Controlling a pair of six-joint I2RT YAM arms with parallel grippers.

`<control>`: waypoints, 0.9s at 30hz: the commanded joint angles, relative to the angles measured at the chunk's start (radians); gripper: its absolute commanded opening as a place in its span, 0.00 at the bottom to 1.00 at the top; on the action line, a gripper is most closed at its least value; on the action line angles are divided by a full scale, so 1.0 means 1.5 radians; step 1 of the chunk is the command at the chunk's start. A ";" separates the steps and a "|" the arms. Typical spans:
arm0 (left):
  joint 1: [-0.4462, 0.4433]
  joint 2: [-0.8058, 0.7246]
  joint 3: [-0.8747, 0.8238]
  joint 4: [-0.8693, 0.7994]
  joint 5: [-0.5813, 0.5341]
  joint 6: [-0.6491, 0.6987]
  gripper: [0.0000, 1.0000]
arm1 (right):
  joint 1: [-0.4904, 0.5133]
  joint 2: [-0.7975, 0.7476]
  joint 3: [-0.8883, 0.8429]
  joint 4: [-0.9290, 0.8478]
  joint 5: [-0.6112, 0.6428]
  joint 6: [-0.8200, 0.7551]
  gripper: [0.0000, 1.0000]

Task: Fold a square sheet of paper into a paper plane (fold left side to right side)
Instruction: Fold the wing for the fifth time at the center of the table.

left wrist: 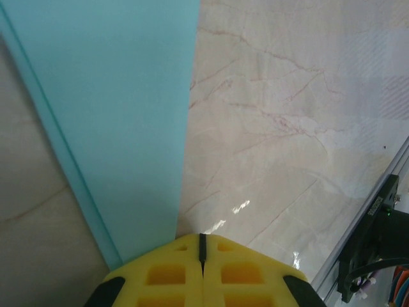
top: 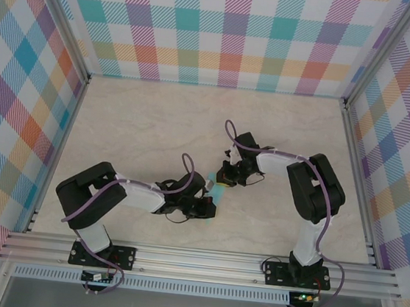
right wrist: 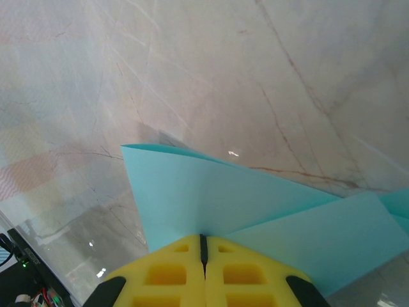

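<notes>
The square sheet of paper (top: 217, 193) is teal and lies partly folded on the marble table between my two grippers. In the right wrist view one flap of the paper (right wrist: 211, 198) stands up off the table and runs into the seam of my right gripper (right wrist: 203, 240), which is shut on it; a lower layer spreads to the right. In the left wrist view the paper (left wrist: 115, 115) stretches away as a long flat strip with a raised crease along its left side. My left gripper (left wrist: 203, 242) is shut, its tip at the strip's near right corner, with nothing seen between the fingers. From above, the left gripper (top: 205, 207) and right gripper (top: 226, 177) sit close together.
Bare marble tabletop (top: 157, 118) surrounds the paper. An aluminium rail (top: 200, 260) runs along the near edge, and it shows again as the rail (left wrist: 358, 230) in the left wrist view. Checked walls (top: 226, 30) close the back and both sides.
</notes>
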 commanded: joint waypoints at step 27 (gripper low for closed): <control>-0.028 -0.450 0.019 -0.403 -0.559 0.075 0.33 | 0.074 -0.201 0.065 -0.229 0.234 0.024 0.81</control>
